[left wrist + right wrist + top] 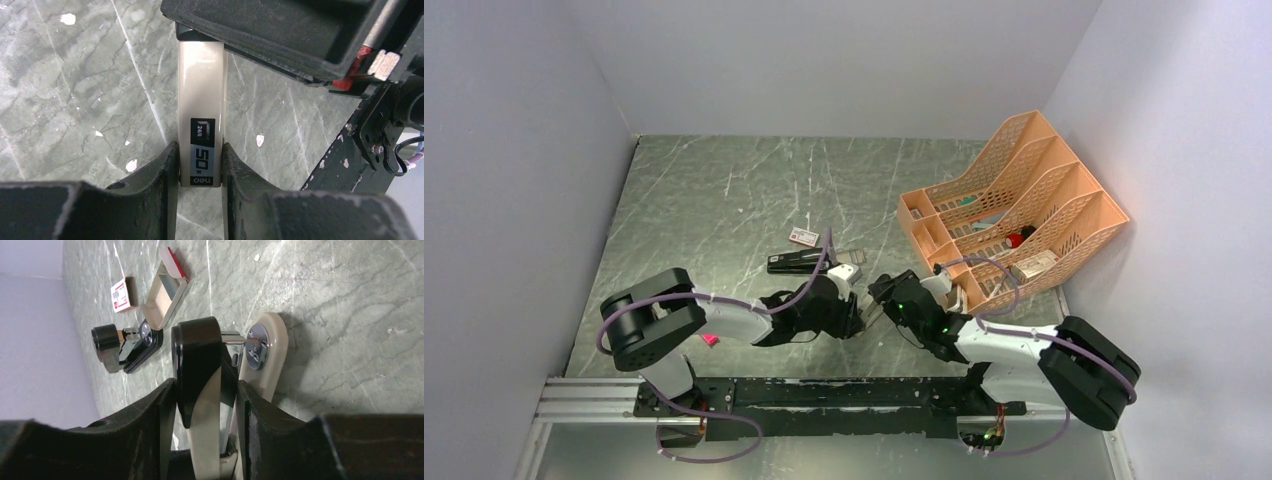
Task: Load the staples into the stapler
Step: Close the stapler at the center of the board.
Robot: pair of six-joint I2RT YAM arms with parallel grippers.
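Note:
The black stapler (pixel 794 262) lies flat on the marble table, also in the right wrist view (pixel 127 347), with no gripper on it. Past it lies the small red-and-white staple box (pixel 804 237) (pixel 120 294), and beside it an open box tray (pixel 165 290); whether the staples are in the tray I cannot tell. My left gripper (pixel 200 150) is shut on the rear end of a cream stapler (pixel 202 90) labelled "deli". My right gripper (pixel 206 390) is closing around that stapler's raised black-tipped top arm (pixel 197 355), with its base (pixel 265 355) beside it.
An orange mesh file rack (pixel 1014 210) holding small items stands at the right, close behind the right arm. A pink piece (pixel 710 340) lies by the left arm's base. Grey walls enclose the table on three sides.

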